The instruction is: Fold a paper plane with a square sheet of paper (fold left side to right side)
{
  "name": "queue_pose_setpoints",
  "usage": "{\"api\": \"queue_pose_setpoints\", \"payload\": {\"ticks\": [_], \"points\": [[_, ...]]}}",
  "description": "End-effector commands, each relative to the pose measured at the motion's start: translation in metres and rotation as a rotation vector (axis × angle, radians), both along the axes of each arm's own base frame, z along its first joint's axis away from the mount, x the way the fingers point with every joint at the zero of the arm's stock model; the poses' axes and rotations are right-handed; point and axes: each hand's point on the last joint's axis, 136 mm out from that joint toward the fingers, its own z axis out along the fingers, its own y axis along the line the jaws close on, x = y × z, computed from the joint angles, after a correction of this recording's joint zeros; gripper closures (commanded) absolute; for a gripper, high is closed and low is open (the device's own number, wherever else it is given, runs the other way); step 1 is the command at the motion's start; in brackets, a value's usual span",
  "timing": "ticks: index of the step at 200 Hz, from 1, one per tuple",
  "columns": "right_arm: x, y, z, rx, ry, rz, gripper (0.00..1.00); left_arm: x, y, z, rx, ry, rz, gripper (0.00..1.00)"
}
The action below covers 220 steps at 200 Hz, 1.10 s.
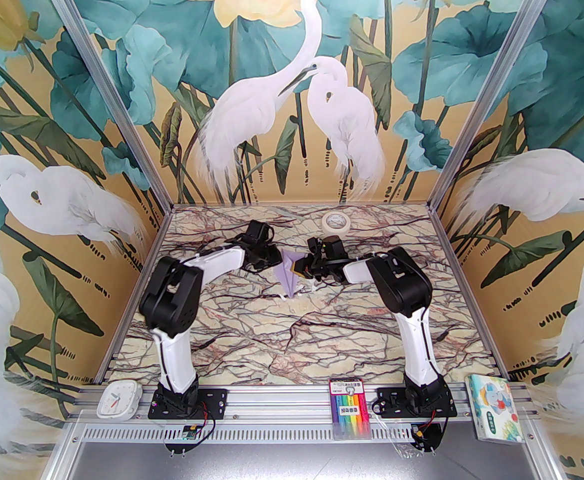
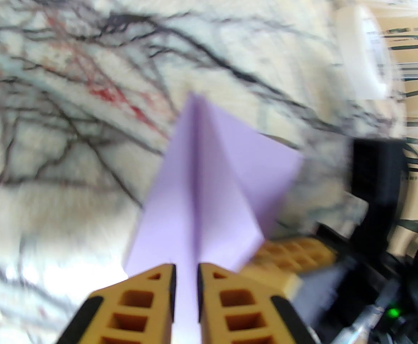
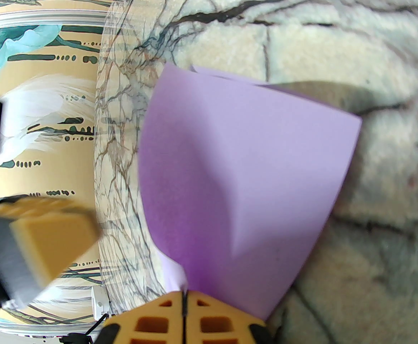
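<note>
The square sheet of paper, pale lavender, is folded into a pointed paper plane (image 1: 287,275) with a centre ridge and sits mid-table between both arms. In the left wrist view the paper plane (image 2: 212,177) points away from me, and its tail runs into the narrow gap of my left gripper (image 2: 186,274), which is slightly open. My left gripper (image 1: 277,260) comes in from the left. My right gripper (image 1: 302,269) comes from the right. Its jaws (image 3: 184,299) are pressed together on a corner of the paper (image 3: 248,163), which curves upward. The right gripper's orange finger (image 2: 291,260) lies beside the plane's tail.
A white tape roll (image 1: 335,223) stands near the back wall. On the near aluminium rail are a white clock (image 1: 116,400), a pack of coloured markers (image 1: 350,400) and a colourful tissue pack (image 1: 494,408). Marble tabletop (image 1: 292,338) lies open in front of the grippers.
</note>
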Motion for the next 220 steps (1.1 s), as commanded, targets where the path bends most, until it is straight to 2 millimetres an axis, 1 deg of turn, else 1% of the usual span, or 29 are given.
{"api": "queue_pose_setpoints", "payload": {"ticks": [1,12,36,53,73,89,100,109,138,172,206,220], "points": [[-0.003,0.001,-0.003,0.003,-0.007,0.019,0.92,-0.026,-0.014,0.004,-0.077,0.027,-0.030,0.83],[-0.003,0.001,-0.004,0.003,-0.006,0.017,0.92,-0.041,-0.023,0.001,-0.086,0.046,-0.054,0.83],[-0.003,0.000,-0.004,0.003,-0.006,0.014,0.92,-0.067,-0.034,-0.009,-0.050,0.079,-0.082,0.83],[-0.004,0.000,-0.004,0.003,-0.006,0.014,0.92,-0.078,-0.036,-0.018,-0.023,0.100,-0.080,0.82],[-0.004,0.000,-0.005,0.003,-0.006,0.014,0.92,-0.087,-0.035,-0.025,0.022,0.108,-0.078,0.77],[-0.004,0.000,-0.005,0.003,-0.004,0.014,0.91,-0.090,-0.034,-0.028,0.072,0.099,-0.086,0.74],[-0.004,0.000,-0.005,0.002,-0.004,0.012,0.91,-0.090,-0.033,-0.030,0.117,0.096,-0.094,0.69],[-0.004,0.000,-0.006,0.001,-0.005,0.012,0.91,-0.091,-0.033,-0.032,0.156,0.092,-0.101,0.66],[-0.005,-0.001,-0.006,0.002,-0.003,0.010,0.92,-0.089,-0.031,-0.037,0.248,0.085,-0.103,0.66],[-0.004,-0.001,-0.007,0.002,-0.003,0.008,0.91,-0.086,-0.036,-0.037,0.328,0.067,-0.119,0.67],[-0.004,-0.001,-0.006,0.003,-0.003,0.007,0.91,-0.085,-0.036,-0.041,0.462,0.055,-0.134,0.69],[-0.004,-0.001,-0.006,0.004,-0.003,0.009,0.91,-0.084,-0.036,-0.042,0.499,0.054,-0.137,0.72]]}}
